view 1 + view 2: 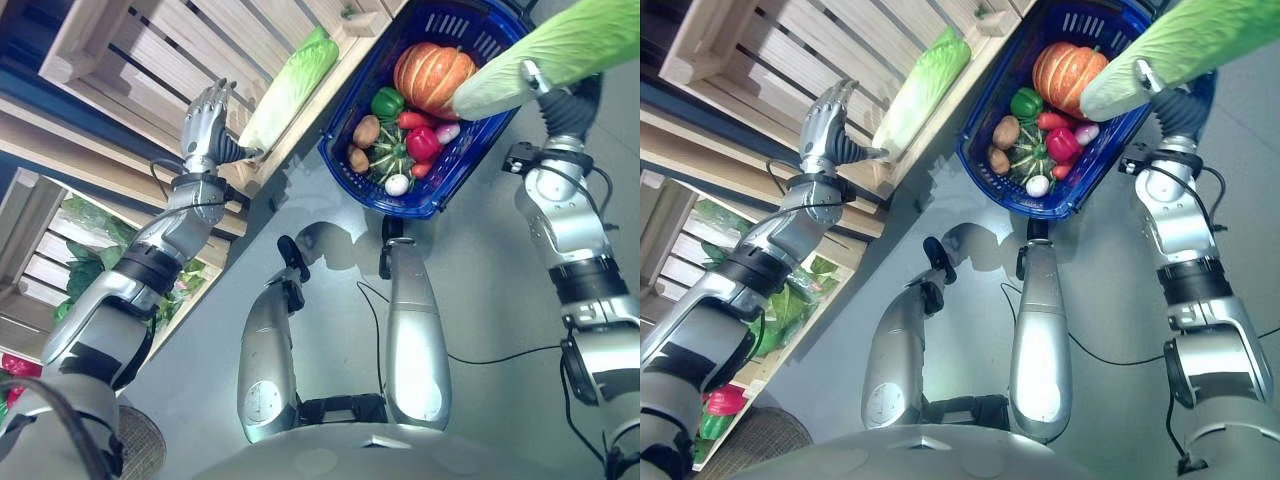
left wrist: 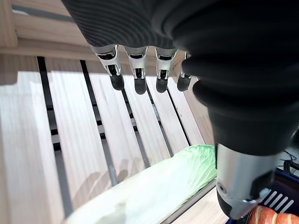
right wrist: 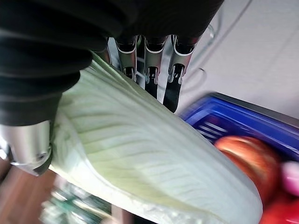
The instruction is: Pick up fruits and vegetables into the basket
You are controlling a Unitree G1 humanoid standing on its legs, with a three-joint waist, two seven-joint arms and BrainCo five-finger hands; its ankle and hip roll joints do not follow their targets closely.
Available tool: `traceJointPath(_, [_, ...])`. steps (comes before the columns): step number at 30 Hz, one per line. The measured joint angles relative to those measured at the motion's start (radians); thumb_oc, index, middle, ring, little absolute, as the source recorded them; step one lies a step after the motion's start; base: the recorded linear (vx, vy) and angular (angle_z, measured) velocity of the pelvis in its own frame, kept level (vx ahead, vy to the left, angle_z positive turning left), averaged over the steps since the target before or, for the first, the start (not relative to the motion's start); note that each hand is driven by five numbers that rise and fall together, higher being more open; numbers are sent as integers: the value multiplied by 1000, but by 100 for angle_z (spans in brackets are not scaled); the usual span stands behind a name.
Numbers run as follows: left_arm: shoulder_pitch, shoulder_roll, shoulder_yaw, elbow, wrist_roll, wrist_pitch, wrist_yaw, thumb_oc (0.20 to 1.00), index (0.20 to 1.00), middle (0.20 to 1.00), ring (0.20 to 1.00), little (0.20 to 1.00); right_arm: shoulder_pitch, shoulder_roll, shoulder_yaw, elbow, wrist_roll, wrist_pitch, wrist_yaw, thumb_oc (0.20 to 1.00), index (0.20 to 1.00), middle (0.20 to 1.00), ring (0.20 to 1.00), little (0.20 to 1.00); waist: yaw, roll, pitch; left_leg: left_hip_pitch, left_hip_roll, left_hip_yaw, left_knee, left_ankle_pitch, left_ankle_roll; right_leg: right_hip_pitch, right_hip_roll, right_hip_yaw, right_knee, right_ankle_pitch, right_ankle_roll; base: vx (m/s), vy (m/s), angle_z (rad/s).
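The right hand (image 3: 149, 60) holds a long pale-green cabbage (image 1: 545, 55) at the upper right of the frame, its fingers curled round it. The cabbage's long axis slants from the top right corner down-left, its paler end hanging over the orange pumpkin (image 1: 432, 77) in the blue basket (image 1: 345, 155). The basket also holds a green pepper (image 1: 387, 102), a red pepper (image 1: 423, 143), potatoes (image 1: 366, 131) and other small vegetables. A second cabbage (image 1: 290, 88) lies on the wooden slatted crate (image 1: 130, 60), upper centre, running along the crate's edge. The left hand (image 1: 207, 120) hovers over the slats just beside it, fingers straight, touching nothing. Bare grey floor (image 1: 480, 290) lies below the basket.
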Motion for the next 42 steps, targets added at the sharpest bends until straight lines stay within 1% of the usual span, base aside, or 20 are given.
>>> traceJointPath(3, [-34,-9,-4,17,-24,-2,5,1000,1000,1000,1000,1000,-52,17,51,106,2,6,59,200,200,200,200,200,14,1,0,-2,0,-2,-18,12,-10,-16,0,-7,11,-5,-15,0,0,0])
traceJointPath(6, [-80,-18,-7,64,-63,-2,9,1000,1000,1000,1000,1000,-152,44,112,255,43,16,137,200,200,200,200,200,25,2,-1,-14,-1,-2,-29,24,-13,-38,-2,-12,21,-10,-15,0,0,0])
traceJointPath(9, [-126,-27,-10,89,-94,-1,22,1000,1000,1000,1000,1000,-231,76,129,350,58,30,190,200,200,200,200,200,33,6,-4,-50,-4,-12,-29,36,-15,-75,-7,-16,36,-13,-18,-10,-9,9])
traceJointPath(12, [-171,-38,-37,109,-121,0,33,1000,1000,1000,1000,1000,-300,89,150,446,58,57,218,200,200,200,200,200,47,6,-4,-90,-12,-23,-28,47,-16,-120,-18,-19,59,-20,-29,2,-11,13])
traceJointPath(16, [-184,-50,-54,115,-150,6,36,1000,1000,1000,1000,1000,-338,101,160,527,57,84,242,200,200,200,200,200,68,6,-4,-136,-13,-30,-22,51,-17,-165,-20,-21,71,-19,-30,13,-7,5])
traceJointPath(19, [-187,-57,-58,119,-170,21,36,1000,1000,1000,1000,1000,-347,106,160,573,55,126,258,200,200,200,200,200,75,6,-4,-157,-13,-35,-20,52,-17,-183,-21,-22,72,-16,-36,14,-13,2])
traceJointPath(22, [-211,-64,-78,161,-197,27,36,1000,1000,1000,1000,1000,-366,126,161,661,52,172,271,200,200,200,200,200,77,6,-4,-180,-12,-40,-8,48,-15,-197,-22,-26,73,-16,-37,17,-44,4])
traceJointPath(23, [-222,-72,-82,175,-197,28,36,1000,1000,1000,1000,1000,-368,129,161,675,46,197,273,787,787,787,787,787,79,6,-4,-186,-13,-40,-4,46,-14,-200,-21,-25,73,-16,-37,-2,-56,2])
traceJointPath(24, [-226,-75,-83,178,-198,29,35,1000,1000,1000,1000,1000,-368,133,161,684,44,217,275,1000,1000,1000,1000,1000,79,6,-4,-192,-13,-40,-2,46,-13,-206,-20,-25,73,-16,-37,-5,-81,0])
traceJointPath(25, [-237,-77,-85,190,-198,31,34,1000,1000,1000,1000,1000,-376,140,162,688,30,238,277,1000,1000,1000,1000,1000,80,6,-4,-210,-11,-44,13,41,-12,-215,-19,-25,74,-14,-39,-2,-55,0])
traceJointPath(28, [-272,-98,-85,231,-198,46,31,1000,1000,1000,1000,1000,-398,148,165,701,14,266,273,1000,1000,1000,1000,1000,80,6,-4,-234,-7,-50,32,35,-10,-229,-18,-26,75,-13,-41,4,-44,0])
traceJointPath(31, [-293,-117,-93,267,-219,48,27,1000,1000,1000,1000,1000,-400,152,198,689,-14,261,244,1000,1000,1000,1000,1000,75,6,-4,-250,5,-52,51,25,-9,-232,-9,-30,68,-9,-41,-3,-4,-4])
traceJointPath(33, [-300,-117,-94,282,-238,50,27,1000,1000,1000,1000,1000,-385,145,212,626,-46,250,204,1000,1000,1000,1000,1000,74,6,-4,-257,9,-46,52,23,-10,-243,-1,-23,60,-5,-36,4,23,-14])
traceJointPath(34, [-303,-117,-93,291,-245,50,29,1000,1000,1000,1000,1000,-367,136,222,575,-59,244,186,1000,1000,1000,1000,1000,71,6,-4,-261,12,-42,52,21,-10,-248,2,-22,56,-1,-38,5,54,-14])
traceJointPath(37, [-303,-116,-83,300,-278,68,48,1000,1000,1000,1000,1000,-257,81,230,320,-86,239,112,1000,1000,1000,1000,1000,48,6,-4,-273,20,-37,59,11,-11,-255,13,-17,47,3,-40,9,62,-11])
traceJointPath(39, [-302,-113,-71,302,-293,70,66,1000,1000,1000,1000,1000,-179,51,220,229,-110,214,86,1000,1000,1000,1000,1000,30,6,-4,-271,23,-36,66,-1,-12,-256,18,-9,46,5,-38,22,63,-13])
traceJointPath(42, [-298,-112,-5,301,-306,73,86,1000,1000,1000,1000,1000,-21,21,130,25,-157,181,75,1000,1000,1000,1000,1000,-9,5,-3,-265,23,-24,65,-14,-13,-256,24,3,37,6,-35,22,78,-13])
